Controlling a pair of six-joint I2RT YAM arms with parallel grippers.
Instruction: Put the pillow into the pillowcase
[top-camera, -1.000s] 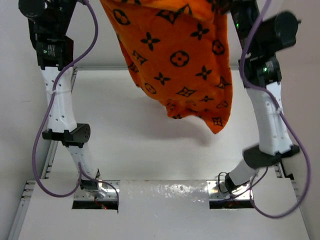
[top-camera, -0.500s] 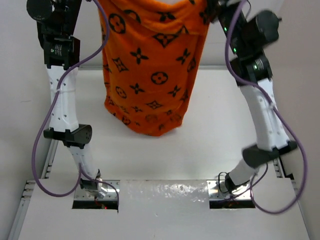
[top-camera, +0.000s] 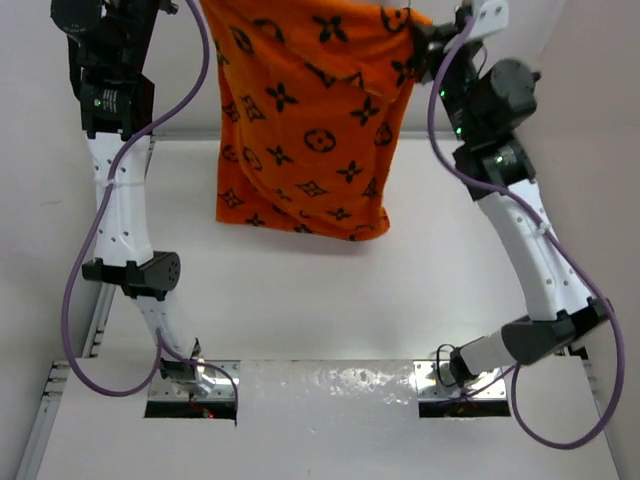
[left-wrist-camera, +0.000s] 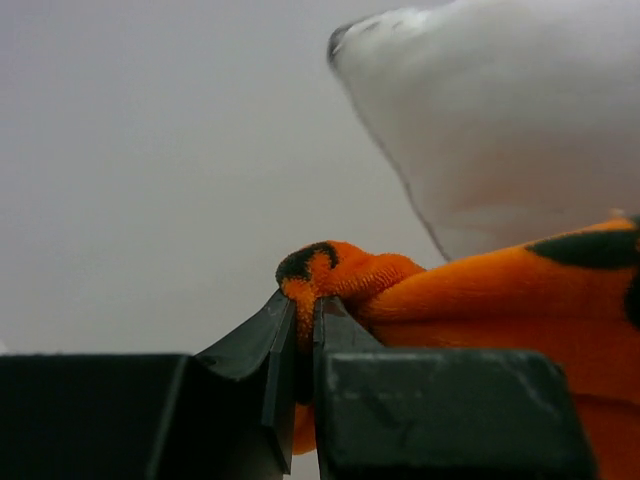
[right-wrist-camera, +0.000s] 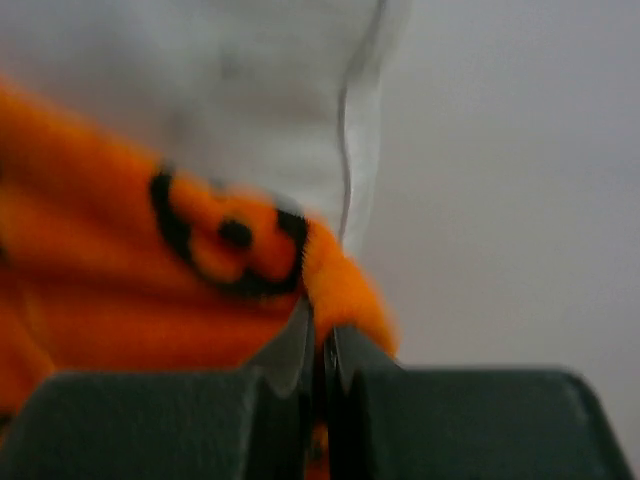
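The orange pillowcase (top-camera: 305, 120) with dark brown motifs hangs in the air at the back of the table, held by both upper corners. My left gripper (left-wrist-camera: 305, 320) is shut on its left corner (left-wrist-camera: 330, 272). My right gripper (right-wrist-camera: 322, 340) is shut on its right corner (right-wrist-camera: 345, 285). The white pillow (left-wrist-camera: 510, 110) sticks out of the sack's open top in the left wrist view, and shows in the right wrist view (right-wrist-camera: 250, 90) too. In the top view the pillow is hidden inside the hanging sack. The sack's bottom edge (top-camera: 300, 222) hangs just above the table.
The white table (top-camera: 320, 300) lies under the hanging sack. The two arm bases (top-camera: 190, 385) stand at the near edge, with purple cables (top-camera: 85, 300) looping beside each arm. Walls close the left and right sides.
The pillowcase swung from tilted right to hanging straight down. The right arm moved inward and down; the sack's bottom rose and squared up. Both grippers stay shut on its corners.
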